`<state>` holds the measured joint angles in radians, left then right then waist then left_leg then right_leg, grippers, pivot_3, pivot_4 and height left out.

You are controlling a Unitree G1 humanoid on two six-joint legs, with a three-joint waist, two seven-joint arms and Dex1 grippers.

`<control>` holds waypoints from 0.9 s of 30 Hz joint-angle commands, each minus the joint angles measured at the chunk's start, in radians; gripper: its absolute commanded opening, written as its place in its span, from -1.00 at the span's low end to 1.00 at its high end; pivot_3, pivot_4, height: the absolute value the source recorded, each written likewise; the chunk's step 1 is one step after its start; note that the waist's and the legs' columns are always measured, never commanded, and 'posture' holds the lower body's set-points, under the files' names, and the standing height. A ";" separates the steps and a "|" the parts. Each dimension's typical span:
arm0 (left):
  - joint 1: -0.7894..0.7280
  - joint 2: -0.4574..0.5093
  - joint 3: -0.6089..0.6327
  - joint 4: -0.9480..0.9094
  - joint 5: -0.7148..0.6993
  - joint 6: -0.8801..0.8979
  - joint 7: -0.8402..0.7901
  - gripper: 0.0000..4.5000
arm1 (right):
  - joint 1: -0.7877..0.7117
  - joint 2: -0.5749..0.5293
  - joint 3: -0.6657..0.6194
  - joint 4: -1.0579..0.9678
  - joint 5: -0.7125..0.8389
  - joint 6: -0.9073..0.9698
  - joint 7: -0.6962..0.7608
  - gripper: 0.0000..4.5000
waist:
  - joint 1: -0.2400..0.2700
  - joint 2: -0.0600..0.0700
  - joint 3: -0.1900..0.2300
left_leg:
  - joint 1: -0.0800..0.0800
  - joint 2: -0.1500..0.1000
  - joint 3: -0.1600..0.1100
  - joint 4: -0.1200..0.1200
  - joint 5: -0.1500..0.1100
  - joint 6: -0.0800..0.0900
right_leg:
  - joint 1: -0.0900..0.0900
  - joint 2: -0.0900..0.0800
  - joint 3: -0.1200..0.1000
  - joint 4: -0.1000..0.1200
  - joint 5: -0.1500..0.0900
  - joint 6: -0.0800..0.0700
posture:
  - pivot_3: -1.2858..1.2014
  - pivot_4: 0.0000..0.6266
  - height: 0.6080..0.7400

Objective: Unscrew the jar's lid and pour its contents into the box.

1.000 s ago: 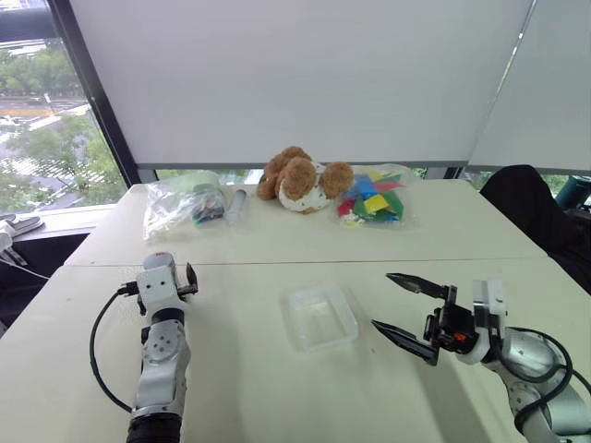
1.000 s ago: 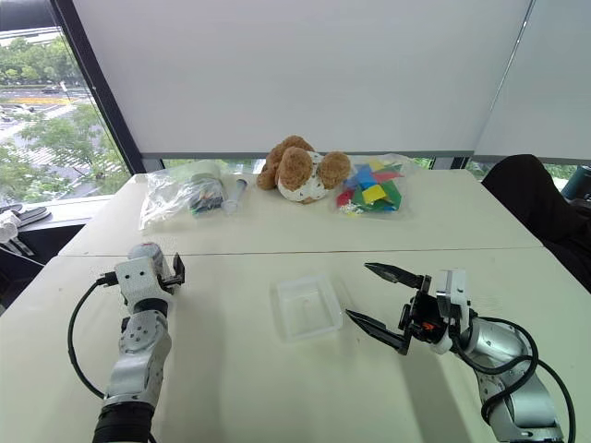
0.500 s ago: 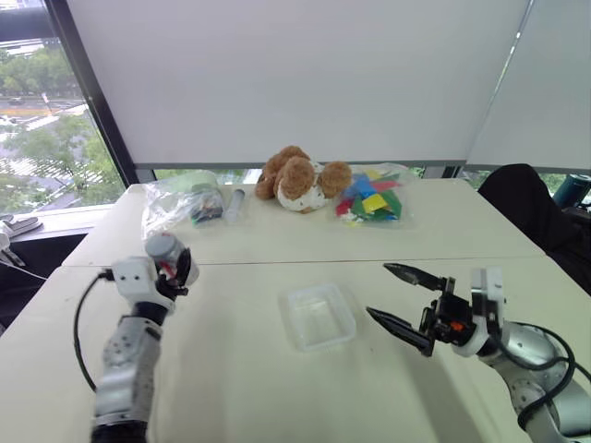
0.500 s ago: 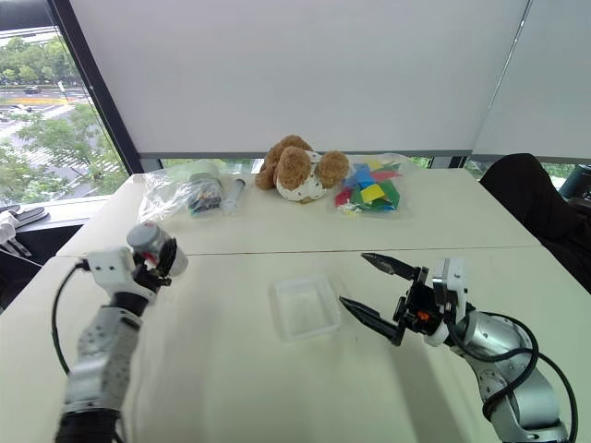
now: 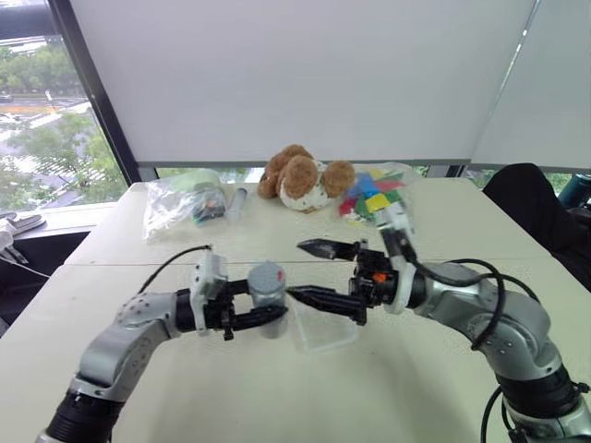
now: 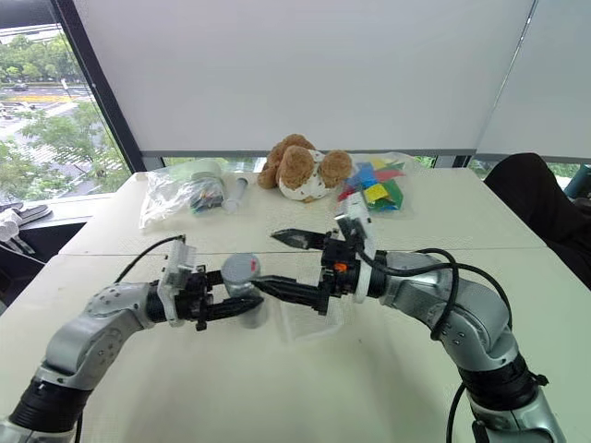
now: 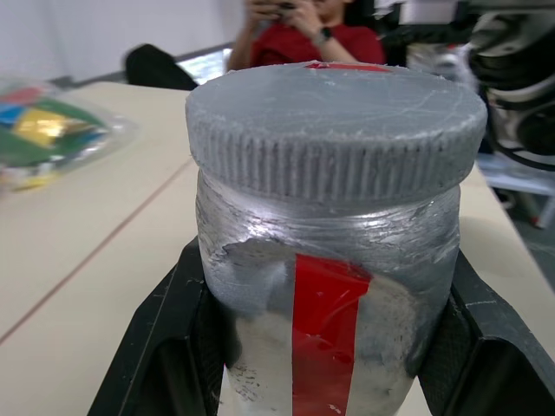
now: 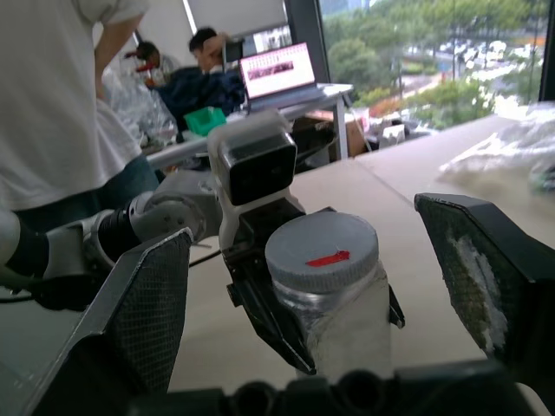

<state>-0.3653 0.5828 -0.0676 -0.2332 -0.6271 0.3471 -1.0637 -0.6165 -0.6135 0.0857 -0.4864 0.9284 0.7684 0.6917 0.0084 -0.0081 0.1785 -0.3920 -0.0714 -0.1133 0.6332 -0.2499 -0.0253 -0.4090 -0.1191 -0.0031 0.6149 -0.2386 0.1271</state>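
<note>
The big white worktop [image 5: 443, 231] is under both claws. At its far edge, behind the claws, sit a brown teddy bear [image 5: 300, 178] and bags of coloured bits [image 5: 374, 197]. The clear box [image 5: 323, 334] lies on the worktop just below the right claw [image 5: 309, 271]. That claw is spread wide with nothing in it. The left claw [image 5: 268, 317] is squeezed tight around the jar [image 5: 267, 288], held up beside the right claw. The grey lid [image 7: 336, 121] is on the jar.
</note>
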 commanded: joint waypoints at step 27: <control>-0.013 -0.015 -0.037 -0.113 -0.016 -0.003 -0.112 -0.06 | -0.143 0.041 0.101 0.145 -0.150 -0.116 0.483 0.08 | -0.022 0.001 0.000 | 0.001 -0.001 0.000 0.000 0.000 0.000 | 0.000 0.002 0.000 0.002 0.000 0.000 | 0.03 -0.52 1.00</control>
<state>-0.3661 0.5518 -0.1105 -0.3194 -0.6050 0.3624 -1.1168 -0.7135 -0.5569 0.2112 -0.3385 0.7289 0.6994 1.0348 -0.0136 -0.0076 0.1788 -0.3912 -0.0719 -0.1130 0.6334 -0.2495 -0.0256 -0.4091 -0.1174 -0.0033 0.6168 -0.2386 0.1272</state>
